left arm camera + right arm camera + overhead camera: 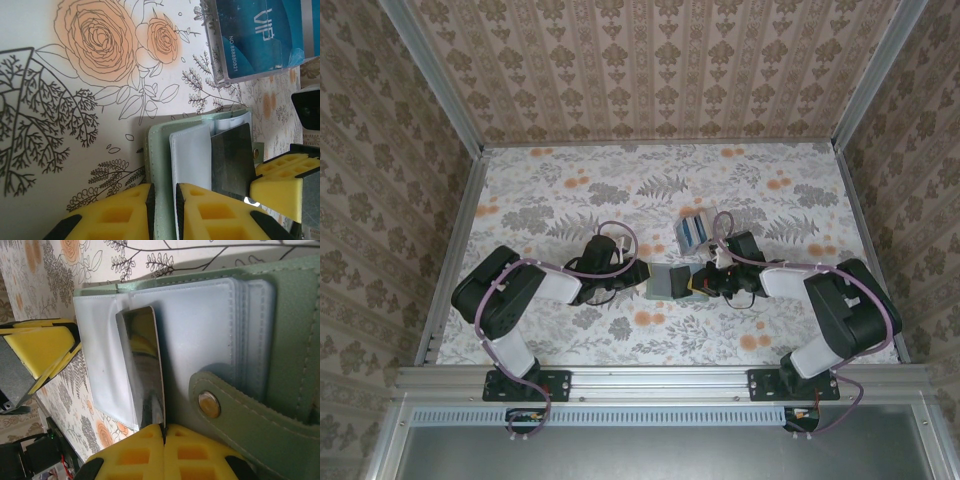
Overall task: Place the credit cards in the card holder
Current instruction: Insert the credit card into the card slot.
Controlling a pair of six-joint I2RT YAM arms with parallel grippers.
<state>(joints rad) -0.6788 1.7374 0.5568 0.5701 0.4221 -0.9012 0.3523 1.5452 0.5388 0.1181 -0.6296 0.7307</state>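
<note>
The card holder [670, 282] is a pale green wallet [292, 335] with clear plastic sleeves [190, 160], lying open at the table's middle between both arms. My left gripper [164, 192] is part open around the edge of its green cover [162, 145]. My right gripper [164, 429] is shut on the near end of a dark, shiny credit card [142, 365], held on edge. The card's far end rests against the clear sleeves; I cannot tell whether it sits inside a pocket. The same card [231, 155] appears dark beside the white sleeve. More blue credit cards [260, 35] stand in a clear box [692, 232].
The holder's strap with a metal snap [209, 404] lies right of the held card. The floral cloth [560, 190] covers the table inside patterned walls. The clear box stands just behind the holder, close to the right arm's wrist [740, 250].
</note>
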